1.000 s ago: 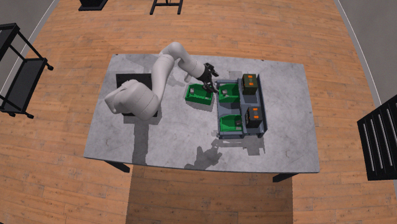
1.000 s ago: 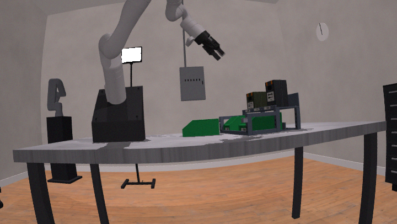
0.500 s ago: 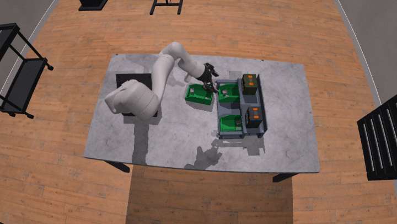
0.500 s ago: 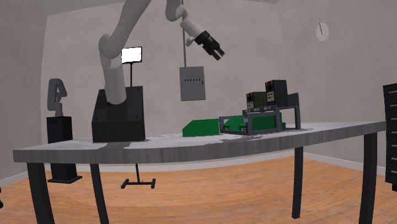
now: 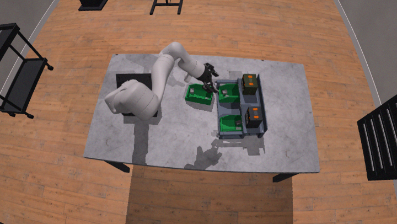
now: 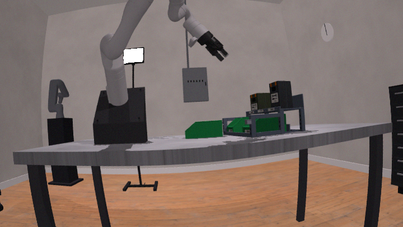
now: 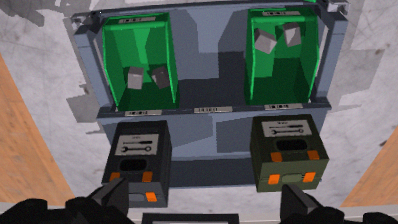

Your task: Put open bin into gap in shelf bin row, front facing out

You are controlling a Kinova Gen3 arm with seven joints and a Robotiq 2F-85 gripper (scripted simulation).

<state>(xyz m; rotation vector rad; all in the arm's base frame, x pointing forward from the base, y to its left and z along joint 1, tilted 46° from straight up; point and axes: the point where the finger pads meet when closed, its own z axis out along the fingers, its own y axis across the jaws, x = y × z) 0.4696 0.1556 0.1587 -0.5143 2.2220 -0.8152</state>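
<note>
Two shelved bins: the far green bin and near green bin are separated by the gap in the blue-grey shelf.
Overhead limit: the gap's right part is bordered by the raised board, with an olive case at its far end and a dark grey case at its near end.
Side room: a narrow strip of table is left between the loose bin and the shelf.
Gripper pose: the gripper is held high above the shelf's left side, pointed down and right.
Pincer state: fingers spread fully, nothing gripped.
Loose bin position: stood upright on the table, left of the shelf, roughly level with the far shelved bin.
Bin direction: its sloped open front is faced left, like the others.
Long axis: laid mostly left to right, the right end turned slightly nearer.
Contents: small grey parts are seen inside.
</note>
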